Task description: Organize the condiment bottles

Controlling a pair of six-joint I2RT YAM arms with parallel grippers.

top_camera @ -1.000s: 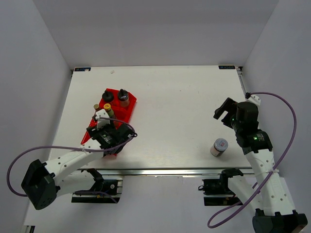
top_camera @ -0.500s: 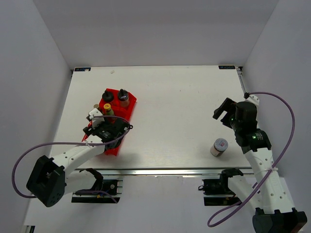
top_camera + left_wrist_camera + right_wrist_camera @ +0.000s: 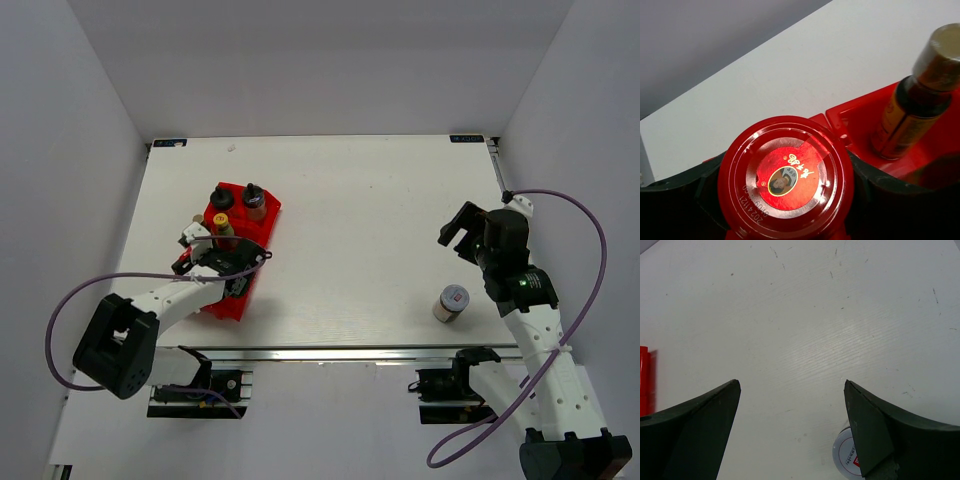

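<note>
My left tool (image 3: 218,262) gripped the red-capped jar (image 3: 786,176), jaws wide open on its sides below the lid, holding it upright at the near end of the red tray (image 3: 850,112) beside the brown bottle (image 3: 912,107). Seated or not, I couldn't tell. That arm lay low, stretched forward. My right tool (image 3: 791,385) hung wide open and empty, arm raised, near the white-capped jar (image 3: 451,302) on the bench (image 3: 360,200), which I reckoned was next.
</note>
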